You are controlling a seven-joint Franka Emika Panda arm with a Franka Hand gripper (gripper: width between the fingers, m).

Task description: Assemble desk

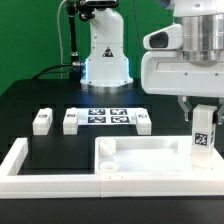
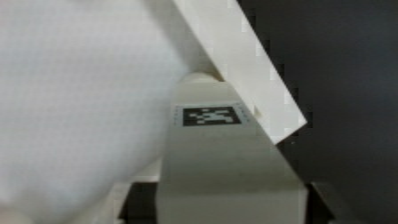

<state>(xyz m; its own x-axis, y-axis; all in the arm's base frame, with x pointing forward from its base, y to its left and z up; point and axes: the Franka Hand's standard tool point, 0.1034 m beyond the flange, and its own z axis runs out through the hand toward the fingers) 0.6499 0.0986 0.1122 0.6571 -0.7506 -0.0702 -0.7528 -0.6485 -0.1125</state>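
The white desk top [image 1: 135, 158], a tray with a raised rim, lies at the front on the exterior view's right. My gripper [image 1: 203, 112] is shut on a white block leg [image 1: 203, 142] with a black-and-white tag. It holds the leg upright at the top's corner on the exterior view's right. In the wrist view the leg [image 2: 222, 160] sits between the dark fingers [image 2: 146, 200], its tag facing the camera, against the top's rim [image 2: 240, 60]. Three other legs [image 1: 42, 121] [image 1: 70, 121] [image 1: 143, 122] lie flat in a row behind the top.
The marker board [image 1: 105, 117] lies between the loose legs. Long white bars [image 1: 20, 160] border the work area on the exterior view's left and along the front [image 1: 60, 185]. The robot base [image 1: 105, 55] stands at the back.
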